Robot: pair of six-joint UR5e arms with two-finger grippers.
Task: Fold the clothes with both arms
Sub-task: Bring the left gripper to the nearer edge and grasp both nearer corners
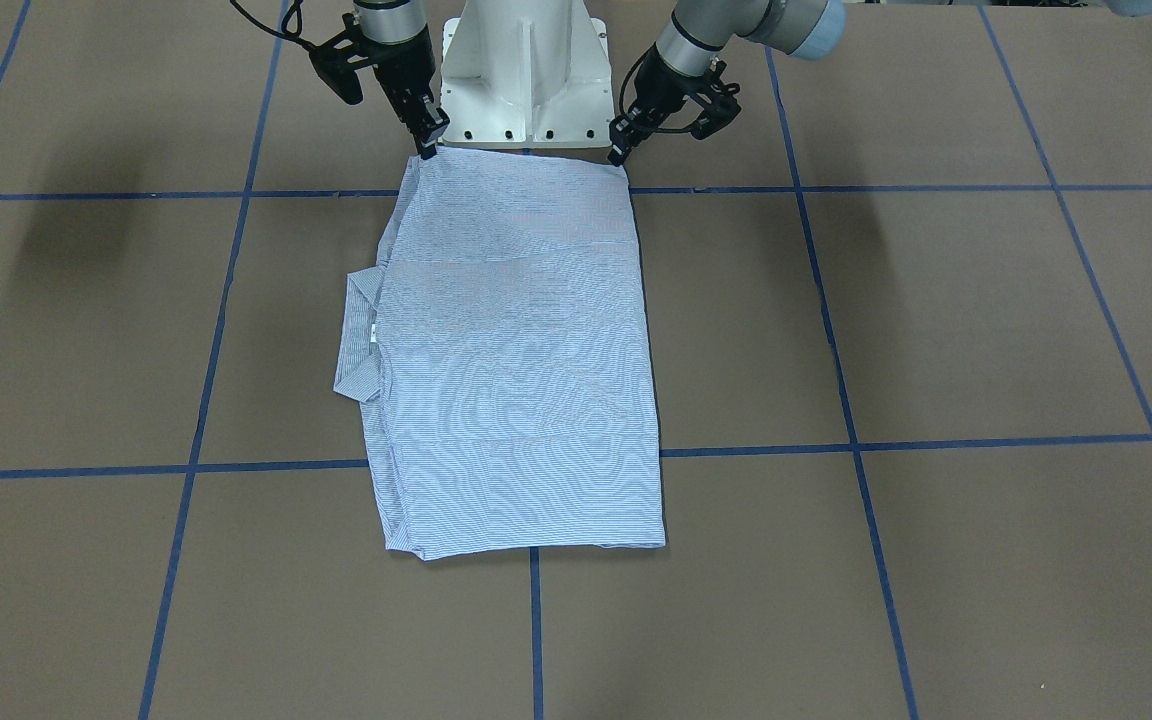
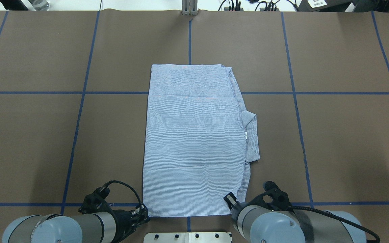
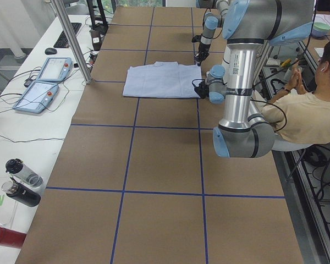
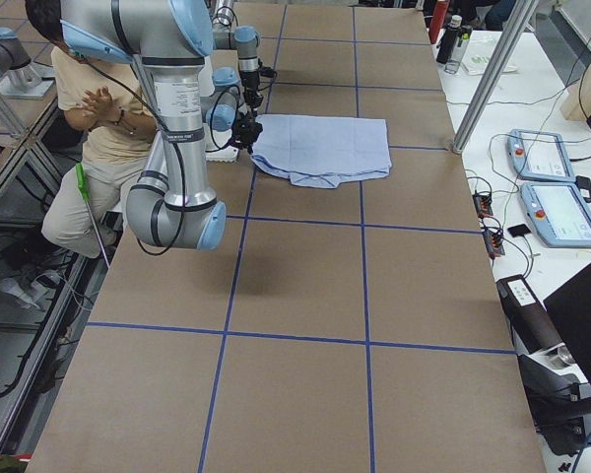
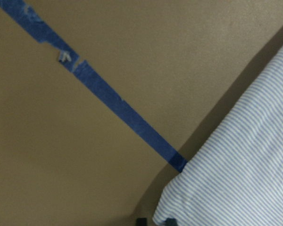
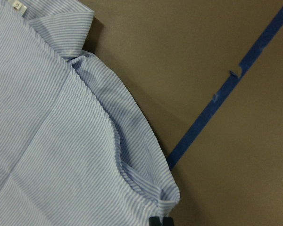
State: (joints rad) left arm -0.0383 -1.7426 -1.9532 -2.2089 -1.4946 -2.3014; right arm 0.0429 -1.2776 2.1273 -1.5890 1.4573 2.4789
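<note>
The light blue striped shirt (image 1: pixel 516 350) (image 2: pixel 194 141) lies flat on the brown table, folded into a long rectangle. Its collar (image 1: pixel 361 335) (image 2: pixel 252 135) sticks out on my right side. My left gripper (image 1: pixel 620 155) (image 2: pixel 144 211) is at the shirt's near left corner. In the left wrist view (image 5: pixel 155 221) its jaws stand closed on that corner. My right gripper (image 1: pixel 428 150) (image 2: pixel 230 199) is at the near right corner. In the right wrist view (image 6: pixel 160 221) its tips pinch the fabric. The white neck label (image 6: pixel 19 5) shows there.
The white pedestal base (image 1: pixel 524 70) stands right behind the shirt's near edge. Blue tape lines (image 1: pixel 536 630) grid the table. A seated person (image 3: pixel 302 104) is behind the robot. Teach pendants (image 3: pixel 44 80) and bottles (image 3: pixel 19 181) lie on the white bench beyond the far edge.
</note>
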